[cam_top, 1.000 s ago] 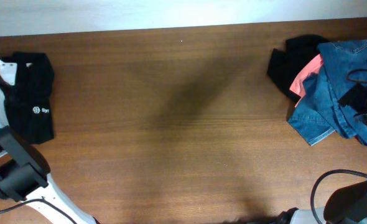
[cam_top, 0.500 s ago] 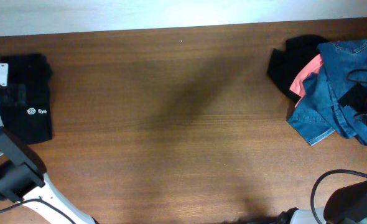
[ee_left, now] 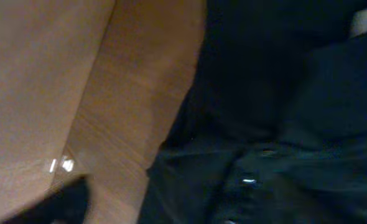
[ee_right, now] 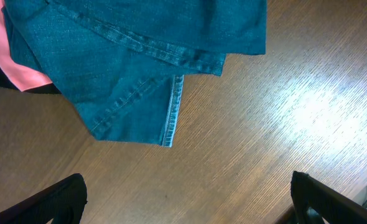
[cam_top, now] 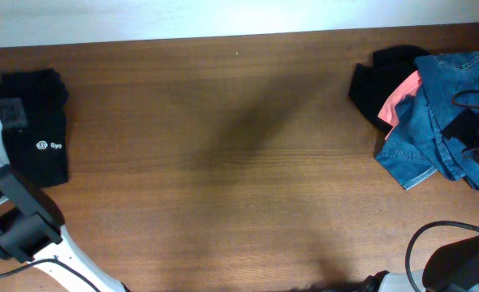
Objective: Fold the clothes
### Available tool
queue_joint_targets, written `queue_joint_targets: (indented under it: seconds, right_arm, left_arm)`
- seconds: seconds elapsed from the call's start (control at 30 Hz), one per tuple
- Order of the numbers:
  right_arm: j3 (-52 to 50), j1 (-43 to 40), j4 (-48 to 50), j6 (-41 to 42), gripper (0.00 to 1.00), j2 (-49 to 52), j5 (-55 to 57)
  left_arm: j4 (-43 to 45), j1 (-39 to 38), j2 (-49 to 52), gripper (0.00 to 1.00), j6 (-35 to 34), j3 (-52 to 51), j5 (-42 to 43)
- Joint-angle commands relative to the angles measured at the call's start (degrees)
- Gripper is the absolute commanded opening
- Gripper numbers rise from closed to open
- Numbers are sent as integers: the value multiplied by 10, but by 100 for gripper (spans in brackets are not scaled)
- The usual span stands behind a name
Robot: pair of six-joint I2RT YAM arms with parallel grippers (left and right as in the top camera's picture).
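Observation:
A folded black garment [cam_top: 36,142] with a small white logo lies at the table's left end. My left gripper [cam_top: 10,113] hovers over its left edge, open and holding nothing. In the left wrist view the black garment [ee_left: 283,124] fills the right side; one finger [ee_left: 62,202] shows over bare wood, the other is lost against the dark cloth. At the right end lies a loose heap: blue jeans [cam_top: 430,122], a pink garment [cam_top: 398,97] and a black one [cam_top: 377,77]. My right gripper [ee_right: 186,202] stands wide open above the table, just off the jeans hem [ee_right: 171,112].
The wooden table [cam_top: 223,162] stretches bare between the two ends. Its back edge meets a pale wall along the top. Arm bases and cables sit at the front left [cam_top: 20,223] and front right [cam_top: 459,259] corners.
My left gripper has let go of the black garment and drawn back slightly. The garment now lies flatter and narrower. The right arm has not moved.

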Motion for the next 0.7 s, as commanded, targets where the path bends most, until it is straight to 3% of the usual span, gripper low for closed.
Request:
queue_joint_targets:
  seconds: [0.0,0.07,0.1,0.2,0.67]
  right_arm:
    - [1,-3,0,2,99,2,7]
    - [1,-3,0,2,99,2,7]
    - [1,-3,0,2,99,2,7]
    - [1,-3,0,2,98,2,7]
    - [1,-3,0,2,99,2,7]
  left_arm:
    - [-13,-24,-48,25,-62,19,26]
    - [-29,-25,-45,2,-107,16,49]
    - [-38,-23,-44,0,-127,15,66]
    - [-53,-16,-37,0,-136,14,127]
    - [-46,-8,56,1,-136,14,120]
